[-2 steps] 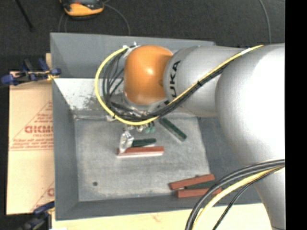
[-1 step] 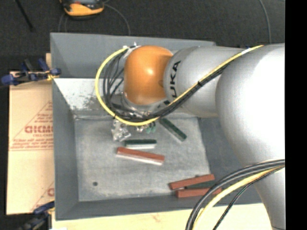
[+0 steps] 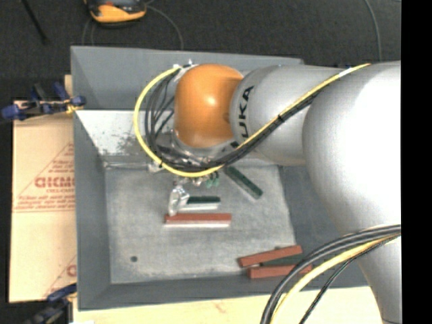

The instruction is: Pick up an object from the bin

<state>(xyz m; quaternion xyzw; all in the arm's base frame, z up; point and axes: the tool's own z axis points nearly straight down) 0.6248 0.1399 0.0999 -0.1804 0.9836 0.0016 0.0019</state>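
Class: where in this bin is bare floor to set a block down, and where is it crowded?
Bare: left on the grey bin floor, between its wall and the flat red-and-white bar; also the front strip between that bar and the two brown bars. Crowded: under the pincer, by the dark green bar.

Buried mostly under orange wrist cover (image 3: 202, 110) and cables (image 3: 140, 123): the end effector (image 3: 181, 198). Tucked beneath the arm (image 3: 324, 120): upper end of a green bar (image 3: 244, 183). Covered by cables: right ends of two red-brown bars (image 3: 268, 258). Too small to identify: a dark speck (image 3: 133, 259) on the floor of the bin (image 3: 91, 201).
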